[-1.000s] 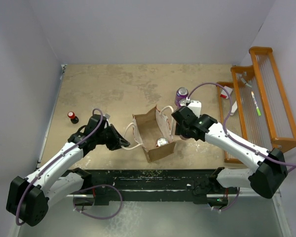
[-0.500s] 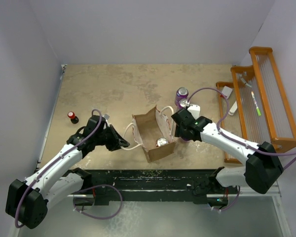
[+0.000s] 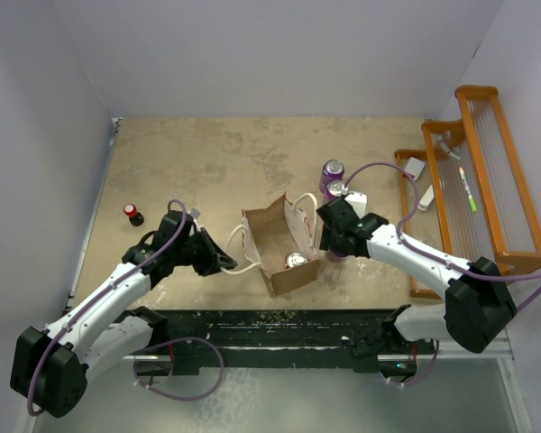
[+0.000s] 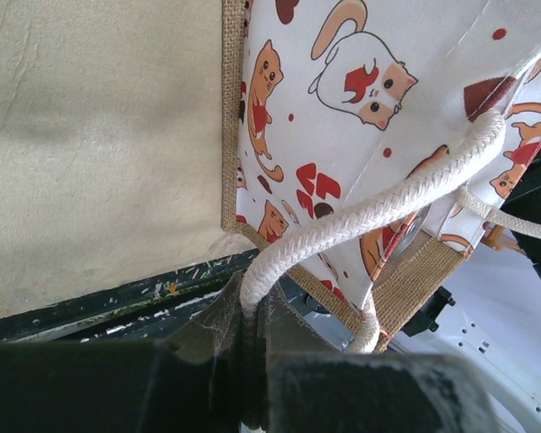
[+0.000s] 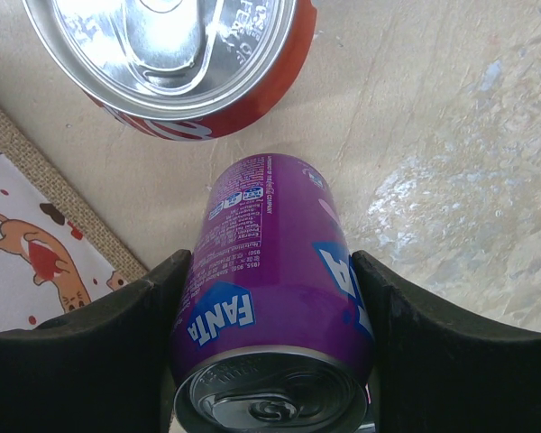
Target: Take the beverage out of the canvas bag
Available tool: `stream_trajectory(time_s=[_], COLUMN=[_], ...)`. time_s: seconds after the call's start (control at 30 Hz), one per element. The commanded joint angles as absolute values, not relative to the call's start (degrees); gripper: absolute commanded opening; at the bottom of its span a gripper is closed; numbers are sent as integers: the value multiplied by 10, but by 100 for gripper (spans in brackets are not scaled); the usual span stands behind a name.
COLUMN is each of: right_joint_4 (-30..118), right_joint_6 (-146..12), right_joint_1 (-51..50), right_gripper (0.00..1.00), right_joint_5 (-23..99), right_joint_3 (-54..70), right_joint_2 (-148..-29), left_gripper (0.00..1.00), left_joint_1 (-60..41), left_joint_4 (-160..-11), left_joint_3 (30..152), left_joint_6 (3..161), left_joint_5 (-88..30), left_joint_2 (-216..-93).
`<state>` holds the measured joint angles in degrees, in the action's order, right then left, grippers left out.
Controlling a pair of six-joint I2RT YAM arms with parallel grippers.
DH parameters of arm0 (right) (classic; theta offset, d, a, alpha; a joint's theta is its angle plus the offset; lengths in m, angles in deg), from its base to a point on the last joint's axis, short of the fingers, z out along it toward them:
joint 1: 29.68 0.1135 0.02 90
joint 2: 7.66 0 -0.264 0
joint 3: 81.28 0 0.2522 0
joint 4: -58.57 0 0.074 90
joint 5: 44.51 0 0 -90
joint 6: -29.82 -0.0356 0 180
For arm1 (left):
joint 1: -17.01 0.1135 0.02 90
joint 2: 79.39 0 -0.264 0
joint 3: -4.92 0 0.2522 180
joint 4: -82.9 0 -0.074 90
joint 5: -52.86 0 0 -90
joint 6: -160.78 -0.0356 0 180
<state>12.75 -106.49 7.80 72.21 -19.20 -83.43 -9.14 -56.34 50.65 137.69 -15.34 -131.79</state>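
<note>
Left tool [image 3: 220, 262]: clamped on the white rope loop handle [image 4: 379, 203] of the tan-brown canvas bag [image 3: 272, 236], apparently steadying it. No change here over the last second.

The bag stands on the beige counter [image 3: 207, 162] between the arms. One silver-topped can [image 3: 296, 260] is still inside, at the near right corner.

Right tool [image 5: 269, 271]: closed on a purple Fanta drink can [image 5: 263, 212], just beside the bag's right wall.

Change noted: the right wrist has lowered beside the bag. A red, silver-lidded can [image 5: 176, 54] stands on the counter just beyond.

I read this as one beverage out and awaiting set-down. I cannot tell whether its base touches the counter. Bag not yet emptied.
</note>
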Motion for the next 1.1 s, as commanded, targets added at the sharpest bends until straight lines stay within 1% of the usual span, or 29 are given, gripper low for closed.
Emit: stream_trajectory(time_s=[0.0, 0.13, 0.2, 0.37, 0.47, 0.53, 0.57, 0.6, 0.63, 0.73, 0.9, 1.07], right_joint_4=[158, 159, 166, 173, 172, 169, 164, 161, 158, 149, 135, 129], right_joint_6=[-1052, -1050, -1044, -1027, -1025, -1026, -1028, -1029, -1031, -1033, -1028, -1022], right_joint_1=[66, 55, 52, 49, 48, 48, 47, 46, 47, 47, 46, 46], right_gripper=[16, 27, 35, 47, 63, 65, 74, 77, 86, 99, 100, 100], right_joint_5=[721, 713, 703, 684, 681, 681, 683, 683, 684, 685, 689, 682], right_joint_3=[-191, -196, -196, -192, -192, -189, -188, -186, -184, -176, -159, -150], right_joint_2=[-823, -824, -824, -825, -823, -824, -826, -828, -829, -831, -821, -783], left_gripper=[0, 0, 0, 0, 0, 0, 0, 0, 0, 0, 0, 0], left_joint_1=[-91, -91, -91, -91, -91, -91, -91, -91, -91, -91, -91, -91], left_joint_4=[-578, -582, -586, -595, -602, -606, -608, -611, -612, -615, -617, -622], left_joint_3=[504, 500, 497, 490, 486, 484, 483, 482, 481, 479, 478, 480], left_joint_6=[1376, 1375, 1374, 1372, 1371, 1370, 1370, 1369, 1369, 1362, 1358, 1355], left_joint_5=[-147, -147, -146, -142, -140, -137, -135, -134, -131, -127, -117, -103], left_joint_2=[-1322, -1322, -1323, -1327, -1327, -1329, -1329, -1330, -1330, -1333, -1336, -1340])
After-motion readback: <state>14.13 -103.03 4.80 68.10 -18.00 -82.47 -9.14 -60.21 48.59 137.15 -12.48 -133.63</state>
